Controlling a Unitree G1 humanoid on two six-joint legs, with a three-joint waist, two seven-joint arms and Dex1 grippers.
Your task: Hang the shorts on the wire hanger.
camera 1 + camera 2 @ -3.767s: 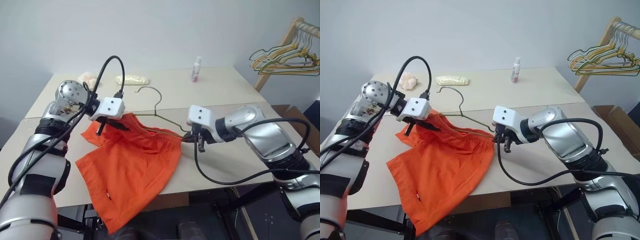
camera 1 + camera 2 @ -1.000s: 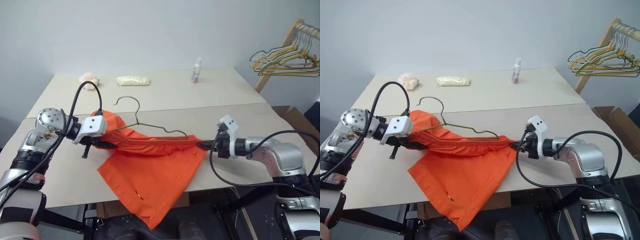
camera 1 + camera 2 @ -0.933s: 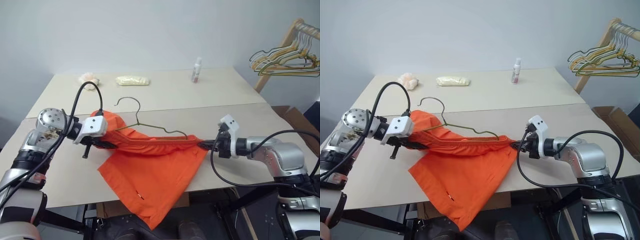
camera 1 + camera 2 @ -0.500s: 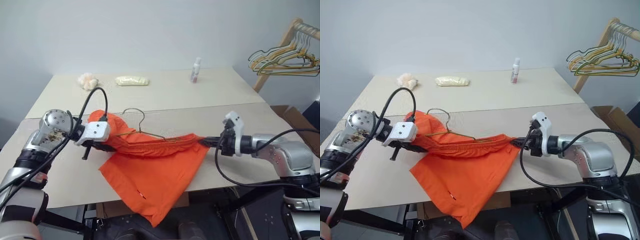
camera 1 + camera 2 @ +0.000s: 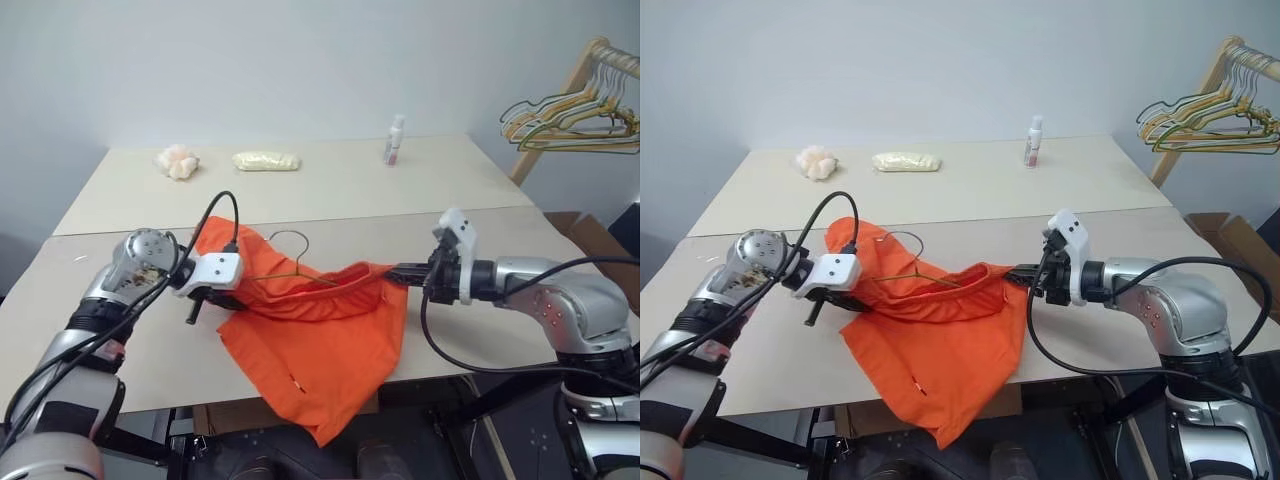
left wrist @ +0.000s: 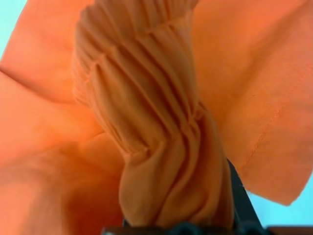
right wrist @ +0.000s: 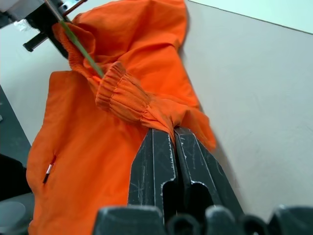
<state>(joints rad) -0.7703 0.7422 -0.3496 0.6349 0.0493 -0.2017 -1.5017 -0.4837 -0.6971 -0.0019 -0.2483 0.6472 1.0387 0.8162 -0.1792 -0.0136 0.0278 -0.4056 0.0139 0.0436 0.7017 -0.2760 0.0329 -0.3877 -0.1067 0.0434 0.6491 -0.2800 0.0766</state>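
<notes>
Orange shorts (image 5: 320, 330) hang between your two end effectors over the tabletop (image 5: 480, 190). Your left end effector (image 5: 222, 292) and right end effector (image 5: 398, 272) each pinch the waistband, holding it open around the wire hanger (image 5: 290, 262).

- Between the left gripper (image 5: 238, 296) and the right gripper (image 5: 392, 272), the orange shorts (image 5: 325, 345) sag across the gap, blocking any straight pass.
- The wire hanger (image 5: 292, 262) pokes up just behind that span, close to the left gripper, hook in the way.
- Beyond both grippers, bare table (image 5: 330, 195) runs wide open.
- Far back, well apart: a bottle (image 5: 394, 139), a pale yellow bundle (image 5: 266, 160), a small peach lump (image 5: 178, 161).
- Off past the right gripper, a rack of hangers (image 5: 570, 110) stands clear of the table.
</notes>
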